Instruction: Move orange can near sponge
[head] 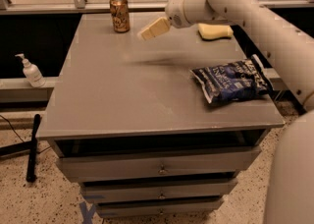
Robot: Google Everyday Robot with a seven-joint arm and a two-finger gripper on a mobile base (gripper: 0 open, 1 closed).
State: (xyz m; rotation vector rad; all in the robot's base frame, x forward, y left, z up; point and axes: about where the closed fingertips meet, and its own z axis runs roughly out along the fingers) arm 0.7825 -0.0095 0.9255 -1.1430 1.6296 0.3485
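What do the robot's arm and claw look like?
The arm is white, made of thick rounded tubes with small dark dots along them. The claw, hovering beside the orange can, is pale cream and wedge-shaped. No cables show on the arm.
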